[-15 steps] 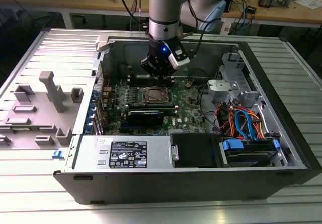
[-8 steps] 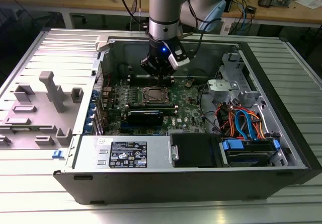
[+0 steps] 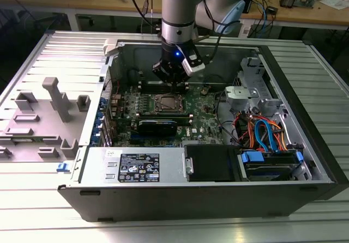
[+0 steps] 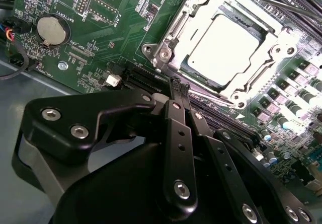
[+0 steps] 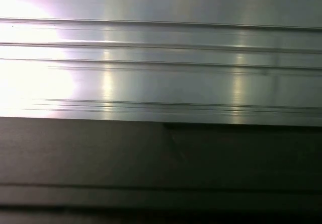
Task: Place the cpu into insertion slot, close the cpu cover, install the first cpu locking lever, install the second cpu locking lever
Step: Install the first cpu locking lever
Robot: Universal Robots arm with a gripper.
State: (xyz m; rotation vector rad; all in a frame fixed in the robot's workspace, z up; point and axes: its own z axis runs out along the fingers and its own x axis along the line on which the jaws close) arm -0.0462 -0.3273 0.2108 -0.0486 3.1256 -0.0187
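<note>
An open computer case [image 3: 305, 139] lies on its side on a ribbed metal table [image 3: 32, 210], with the green circuit board [image 3: 210, 120] exposed inside. The arm [image 3: 177, 8] reaches down into the case, and its gripper [image 3: 172, 80] hangs just above the board at the 12 o'clock edge of the insertion slot [image 3: 166, 104]. In the second wrist view the gripper [image 4: 179, 87] appears as black linkages whose fingertips [image 4: 176, 85] meet with nothing between them, so the fingers are together and empty, just beside the socket but not touching it. The cpu [image 4: 229, 43] lies flat in the insertion slot [image 4: 168, 50], its pale metal top showing through the square window of the cpu cover [image 4: 274, 50], which lies down flat over it. A round coin battery [image 4: 52, 29] sits on the board at about 9 o'clock from the socket in that view. In the exterior view, bundled orange and blue cables [image 3: 262, 134] lie at 3 o'clock of the board, and a grey plastic fixture [image 3: 57, 98] stands on the table at 9 o'clock of the case. The first wrist view shows ribbed metal [image 5: 161, 58] above a dark surface [image 5: 161, 163].
</note>
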